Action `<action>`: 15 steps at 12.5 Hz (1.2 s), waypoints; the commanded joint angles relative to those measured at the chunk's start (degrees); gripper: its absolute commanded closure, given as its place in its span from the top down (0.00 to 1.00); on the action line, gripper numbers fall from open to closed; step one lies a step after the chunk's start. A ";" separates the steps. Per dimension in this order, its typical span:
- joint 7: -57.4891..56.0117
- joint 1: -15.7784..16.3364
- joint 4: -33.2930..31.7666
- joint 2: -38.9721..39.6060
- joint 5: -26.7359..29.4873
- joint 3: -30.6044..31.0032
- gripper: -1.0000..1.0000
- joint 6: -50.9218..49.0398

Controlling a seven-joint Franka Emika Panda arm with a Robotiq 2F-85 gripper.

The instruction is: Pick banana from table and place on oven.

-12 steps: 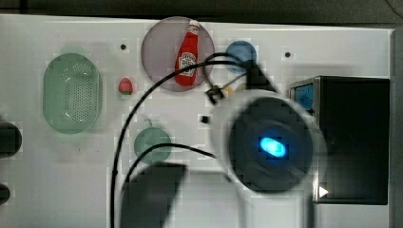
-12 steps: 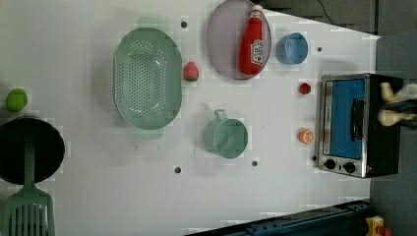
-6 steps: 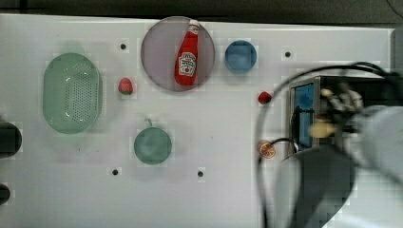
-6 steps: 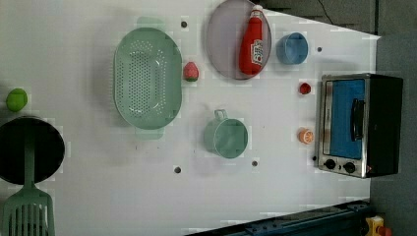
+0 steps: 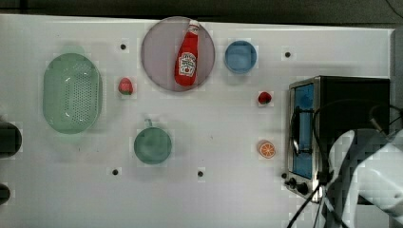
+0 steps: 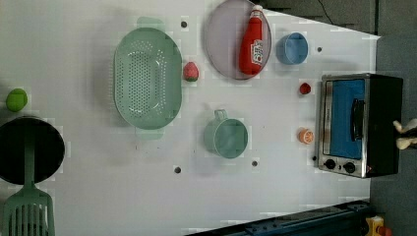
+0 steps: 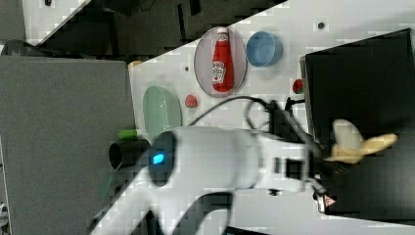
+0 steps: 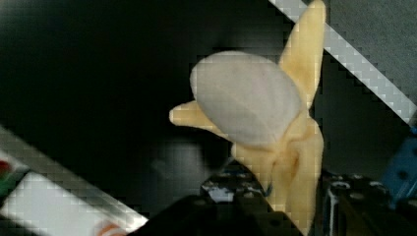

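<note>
Since the earlier top view, your arm (image 5: 366, 175) has swung from the middle of the table to the lower right of the frame, over the oven (image 5: 340, 130), and in the left view the banana (image 6: 405, 135) now pokes in at the right edge. In the right view you can see the gripper (image 7: 329, 161) clenched on the banana's (image 7: 359, 142) stem end, the pale rounded flesh and floppy yellow peel strips hanging over the oven's (image 7: 362, 98) flat matte black top. The wrist view shows that smooth cream tip of the banana (image 8: 255, 113) with peels splayed around it, against the dark surface. The oven is boxy, with a silver frame, blue glass door and bar handle, and it sits hard against the right edge of the white table (image 5: 214, 199). A ribbed orange slice (image 5: 266, 149) and a strawberry (image 5: 264, 98) lie just beside its door; a green mug (image 5: 152, 145), a perforated green colander (image 5: 71, 92) and a glossy red ketchup bottle (image 5: 186, 59) on a round plate (image 5: 157, 52) stand well apart, at the top view's left.
</note>
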 commanded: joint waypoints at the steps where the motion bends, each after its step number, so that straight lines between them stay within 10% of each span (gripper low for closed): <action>1: -6.53 1.80 1.62 -1.46 1.27 2.65 0.53 2.31; 5: -6.52 2.16 1.72 -1.33 1.46 3.32 0.98 2.26; 10: -2.84 5.96 4.17 -8.20 1.46 10.61 1.00 -1.55; 15: 30.94 8.11 3.92 -19.88 2.04 23.34 1.00 -19.25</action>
